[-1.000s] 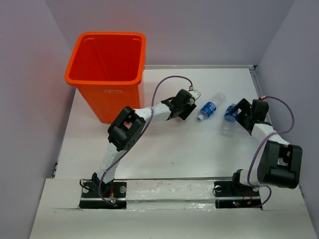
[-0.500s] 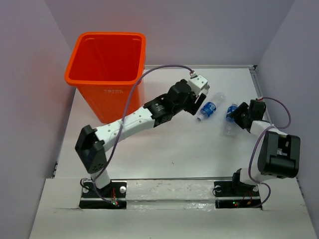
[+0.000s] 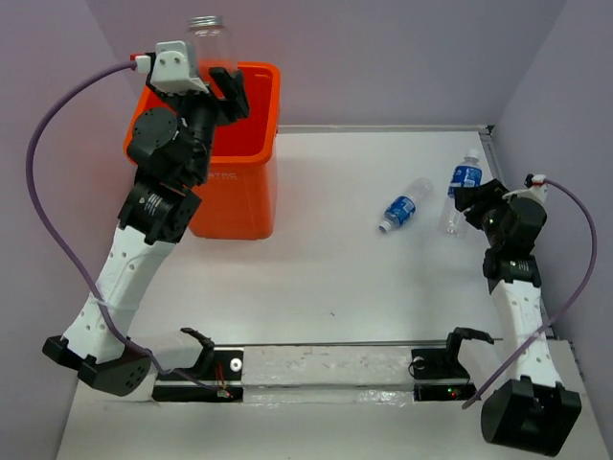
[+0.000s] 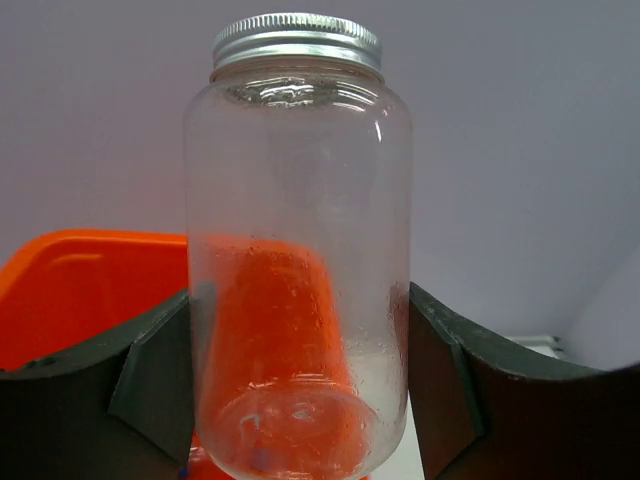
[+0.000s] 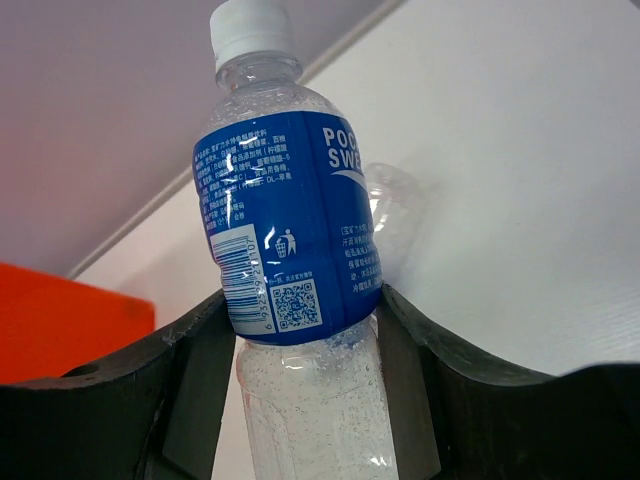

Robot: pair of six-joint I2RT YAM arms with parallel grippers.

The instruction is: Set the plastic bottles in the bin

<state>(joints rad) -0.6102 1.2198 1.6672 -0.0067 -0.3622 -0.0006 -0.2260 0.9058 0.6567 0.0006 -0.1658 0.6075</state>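
Observation:
The tall orange bin (image 3: 239, 192) stands at the back left. My left gripper (image 3: 213, 69) is raised over its rim, shut on a plain clear bottle (image 4: 300, 200) with a silver screw lid, which stands upright between the fingers (image 4: 150, 385). At the right, my right gripper (image 3: 462, 199) is shut on a clear bottle with a blue label (image 5: 285, 240) and white cap, held upright well above the table. A second blue-labelled bottle (image 3: 402, 211) lies on its side on the table between the bin and the right gripper.
Purple walls close in the white table (image 3: 326, 278) on three sides, with a raised strip (image 3: 493, 158) along its right edge near the right gripper. The left arm's purple cable (image 3: 48, 192) loops wide to the left.
The left arm swung from the table's middle up over the bin, carrying the clear bottle. The right gripper shut on the blue-labelled bottle and raised it upright.

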